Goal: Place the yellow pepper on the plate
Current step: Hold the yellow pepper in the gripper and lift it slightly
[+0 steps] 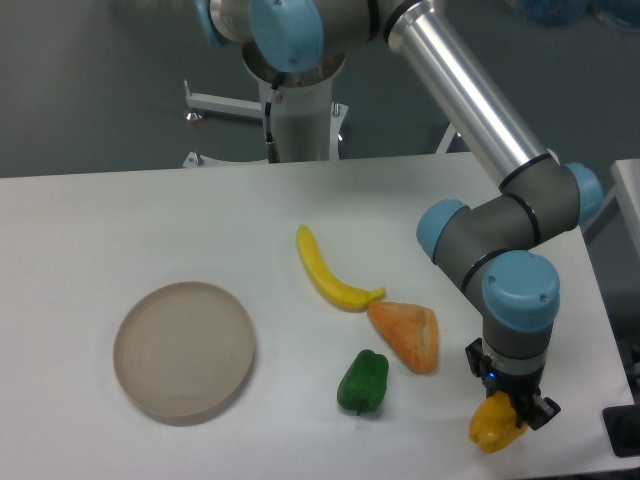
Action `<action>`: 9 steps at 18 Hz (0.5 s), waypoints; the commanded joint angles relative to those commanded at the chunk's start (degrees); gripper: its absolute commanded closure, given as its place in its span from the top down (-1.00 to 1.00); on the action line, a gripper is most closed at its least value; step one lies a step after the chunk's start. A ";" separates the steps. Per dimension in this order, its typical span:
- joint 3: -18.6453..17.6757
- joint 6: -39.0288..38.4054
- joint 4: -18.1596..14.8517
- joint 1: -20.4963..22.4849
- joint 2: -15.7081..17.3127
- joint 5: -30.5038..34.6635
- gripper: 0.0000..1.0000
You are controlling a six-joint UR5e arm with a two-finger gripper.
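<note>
Pincer at the bench's near right corner is at the yellow pepper, though whether it has gripped or lifted it is unclear. Well apart, on the left, lies the plate. Between them sit a green pepper, an orange wedge and a banana.

white table before a grey wall

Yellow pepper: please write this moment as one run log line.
stage: at pickup | gripper: at yellow pepper, grasp and lift unclear | plate: empty, far left | between: green pepper, orange wedge, banana
</note>
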 joint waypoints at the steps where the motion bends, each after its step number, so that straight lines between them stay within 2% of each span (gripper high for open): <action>1: 0.00 0.00 0.00 -0.09 -0.09 0.00 -0.09; 6: -0.97 -0.26 -0.44 -0.61 1.05 0.26 -0.09; 9: -4.64 -2.37 -1.40 -1.93 4.21 0.18 -0.09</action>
